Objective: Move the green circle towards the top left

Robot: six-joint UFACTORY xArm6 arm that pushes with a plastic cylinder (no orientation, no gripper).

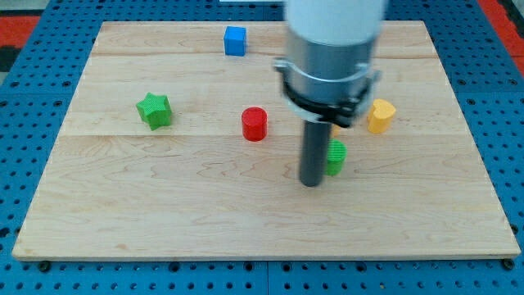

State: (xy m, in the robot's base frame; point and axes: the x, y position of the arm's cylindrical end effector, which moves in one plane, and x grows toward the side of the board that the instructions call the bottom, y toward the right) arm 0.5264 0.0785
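While my dark straight rod comes down from the grey and white arm body near the view's top, my tip (311, 183) rests on the pale wooden board surface (164, 213) a little right of its middle. I have no hand that opens or closes, only this rod, so nothing is gripped.

Just beside my tip, on its right in the view, sits the small green round block (336, 156), the green circle. My rod covers its left edge, and it looks to be touching the rod or nearly so; I cannot tell which.

To the view's left of my tip, and slightly higher, stands a red cylinder block (255, 124), clearly apart from me. Farther left again, well apart, lies a green star-shaped block (154, 111). Up toward the view's top, left of my arm body, is a blue cube block (235, 40), close to the board's far edge. To the right of my tip and higher, past the green circle, sits a yellow block (381, 115) with angled sides; its exact shape is hard to make out.

Around the board runs a blue perforated base (33, 147).
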